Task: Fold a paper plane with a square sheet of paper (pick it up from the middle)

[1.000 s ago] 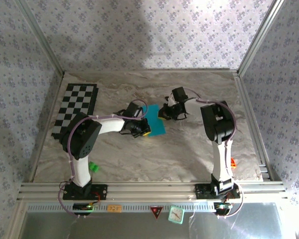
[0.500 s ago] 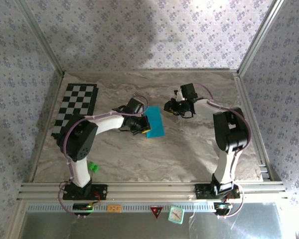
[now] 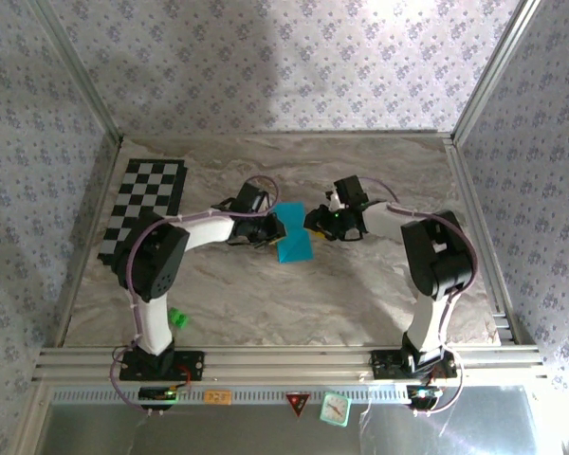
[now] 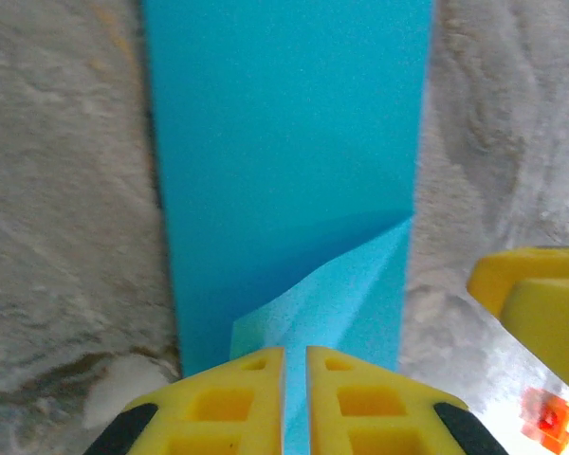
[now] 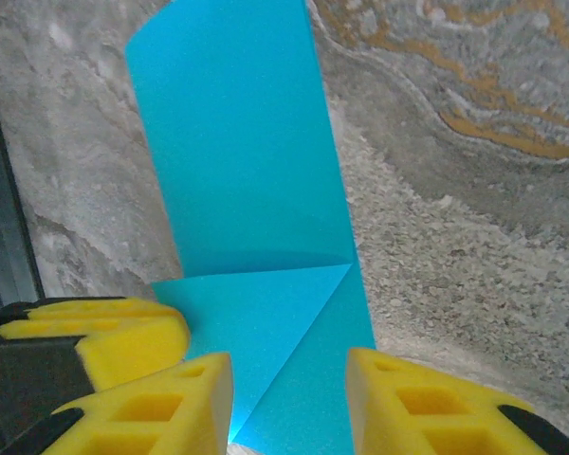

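From above, both arms bend inward and their wrists meet mid-table over the square sheet of paper (image 3: 294,245). It lies as a folded strip with one corner turned in. My left gripper (image 4: 295,365) is slightly open on its near edge. The right gripper (image 5: 289,379) is partly open over the folded corner, just beside it. From above the wrists partly hide both sets of fingertips. Bare table (image 3: 360,284) surrounds the sheet.

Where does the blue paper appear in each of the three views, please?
Top external: the blue paper lies near the picture's centre.
Left wrist: the paper runs down the centre, top edge to bottom.
Right wrist: the paper runs from upper left to bottom centre.
Shared landmark: its folded triangular corner, near the bottom in both wrist views.
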Controlling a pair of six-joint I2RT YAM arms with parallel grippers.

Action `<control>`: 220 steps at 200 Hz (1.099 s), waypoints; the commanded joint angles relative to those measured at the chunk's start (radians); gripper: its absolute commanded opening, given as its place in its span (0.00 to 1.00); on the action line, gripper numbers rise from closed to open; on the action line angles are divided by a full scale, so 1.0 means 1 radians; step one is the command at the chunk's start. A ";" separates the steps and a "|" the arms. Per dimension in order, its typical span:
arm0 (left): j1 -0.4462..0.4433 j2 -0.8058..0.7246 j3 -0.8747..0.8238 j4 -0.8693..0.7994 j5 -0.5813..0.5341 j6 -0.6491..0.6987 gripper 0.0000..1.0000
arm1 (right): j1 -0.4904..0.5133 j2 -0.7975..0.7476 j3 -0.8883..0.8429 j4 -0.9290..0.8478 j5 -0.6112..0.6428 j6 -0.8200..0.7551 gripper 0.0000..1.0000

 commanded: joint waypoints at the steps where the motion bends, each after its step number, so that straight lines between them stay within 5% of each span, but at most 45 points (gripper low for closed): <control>1: 0.015 0.020 0.009 -0.001 -0.030 0.004 0.15 | 0.016 0.040 0.036 -0.013 -0.013 0.035 0.37; 220: 0.029 0.036 -0.052 0.004 -0.014 -0.008 0.14 | 0.066 0.113 0.040 0.106 -0.083 0.130 0.23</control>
